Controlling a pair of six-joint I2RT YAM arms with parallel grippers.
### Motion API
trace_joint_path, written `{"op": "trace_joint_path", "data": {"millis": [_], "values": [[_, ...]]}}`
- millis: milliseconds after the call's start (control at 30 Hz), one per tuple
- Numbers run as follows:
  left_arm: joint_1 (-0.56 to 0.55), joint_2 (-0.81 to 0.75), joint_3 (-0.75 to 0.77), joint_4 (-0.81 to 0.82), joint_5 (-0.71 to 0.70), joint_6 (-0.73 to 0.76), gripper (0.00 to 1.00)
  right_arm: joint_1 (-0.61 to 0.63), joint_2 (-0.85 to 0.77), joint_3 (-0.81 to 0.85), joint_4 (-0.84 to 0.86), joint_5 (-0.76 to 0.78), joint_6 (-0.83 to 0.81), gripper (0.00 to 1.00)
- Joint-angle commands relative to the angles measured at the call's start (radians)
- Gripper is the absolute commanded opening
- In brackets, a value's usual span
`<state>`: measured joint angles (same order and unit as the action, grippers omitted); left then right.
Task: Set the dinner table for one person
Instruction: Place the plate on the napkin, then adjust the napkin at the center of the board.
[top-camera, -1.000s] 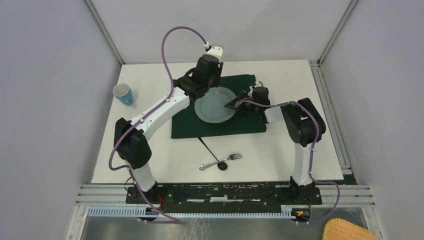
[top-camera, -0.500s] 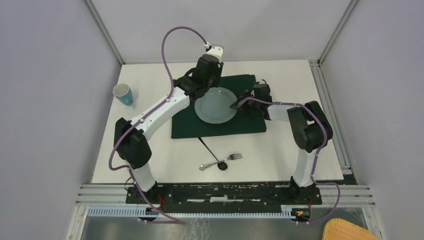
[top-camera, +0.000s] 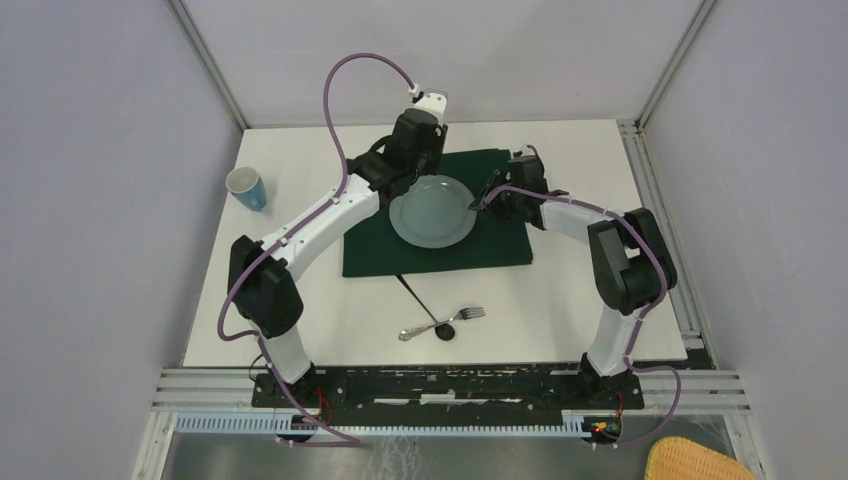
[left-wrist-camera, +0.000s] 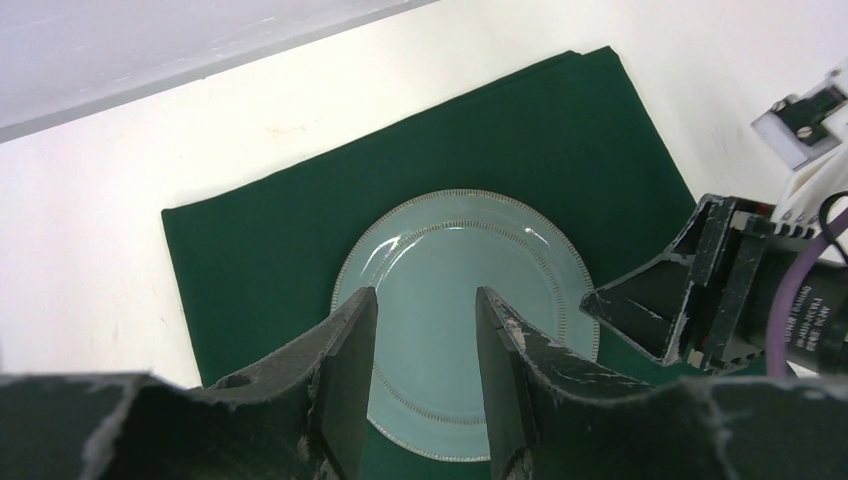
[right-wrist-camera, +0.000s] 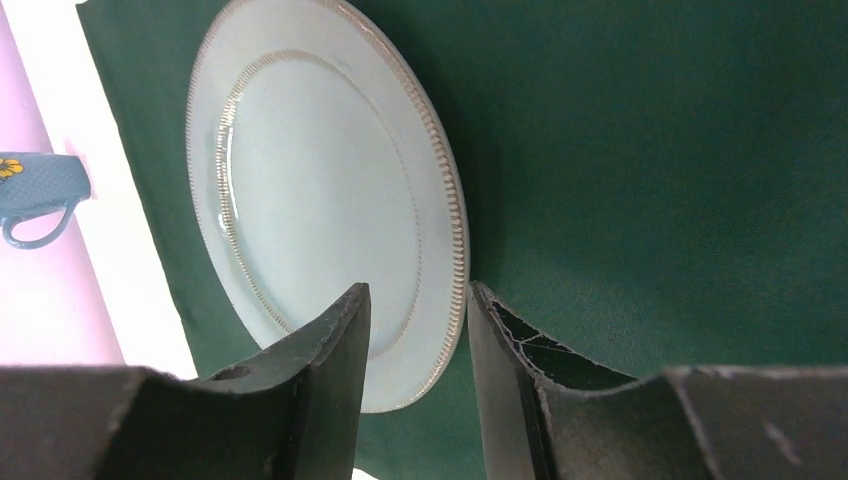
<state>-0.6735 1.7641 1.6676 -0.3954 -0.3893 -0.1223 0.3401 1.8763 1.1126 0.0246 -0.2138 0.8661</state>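
A pale blue-green plate (top-camera: 432, 212) lies on a dark green cloth (top-camera: 440, 258) at the back middle of the white dinner table (top-camera: 300, 300). My left gripper (top-camera: 408, 185) hangs over the plate's far left rim. In the left wrist view it (left-wrist-camera: 425, 293) is open and empty above the plate (left-wrist-camera: 450, 245). My right gripper (top-camera: 482, 198) is at the plate's right edge. In the right wrist view it (right-wrist-camera: 417, 290) is open, and the plate's rim (right-wrist-camera: 455, 250) shows between its jaws. A silver fork (top-camera: 468, 314) and a black spoon (top-camera: 446, 330) lie crossed on the table in front of the cloth.
A blue cup (top-camera: 246, 187) stands near the table's left edge and shows in the right wrist view (right-wrist-camera: 35, 190). The right gripper also shows in the left wrist view (left-wrist-camera: 665, 305). A wicker basket (top-camera: 700, 462) sits off the table at the bottom right.
My right arm has swung outward to the right, and its gripper has drawn back a little from over the plate to its right edge. The left arm has not moved.
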Motion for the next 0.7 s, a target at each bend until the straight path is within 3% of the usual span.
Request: {"op": "trace_joint_path", "data": {"millis": [0, 100, 267, 333, 433, 467, 533, 667], "values": [[0.005, -0.021, 0.040, 0.035, 0.001, -0.046, 0.49, 0.001, -0.080, 0.081, -0.096, 0.083, -0.103, 0.47], [0.006, -0.014, 0.046, 0.025, -0.006, -0.050, 0.49, 0.002, -0.098, 0.123, -0.174, 0.133, -0.161, 0.46], [0.016, -0.029, 0.014, 0.028, -0.035, -0.062, 0.51, 0.001, -0.143, 0.182, -0.297, 0.219, -0.292, 0.31], [0.025, -0.038, -0.019, 0.031, -0.036, -0.080, 0.48, 0.001, -0.155, 0.202, -0.343, 0.267, -0.341, 0.21], [0.045, -0.058, -0.089, 0.038, -0.038, -0.122, 0.39, 0.001, -0.168, 0.208, -0.388, 0.306, -0.392, 0.04], [0.052, -0.063, -0.108, 0.038, -0.037, -0.139, 0.29, 0.001, -0.171, 0.206, -0.395, 0.312, -0.406, 0.00], [0.063, -0.071, -0.147, 0.039, -0.052, -0.168, 0.15, 0.000, -0.169, 0.203, -0.410, 0.322, -0.427, 0.00], [0.072, -0.074, -0.235, 0.042, -0.117, -0.218, 0.04, 0.001, -0.138, 0.196, -0.414, 0.323, -0.455, 0.00]]}}
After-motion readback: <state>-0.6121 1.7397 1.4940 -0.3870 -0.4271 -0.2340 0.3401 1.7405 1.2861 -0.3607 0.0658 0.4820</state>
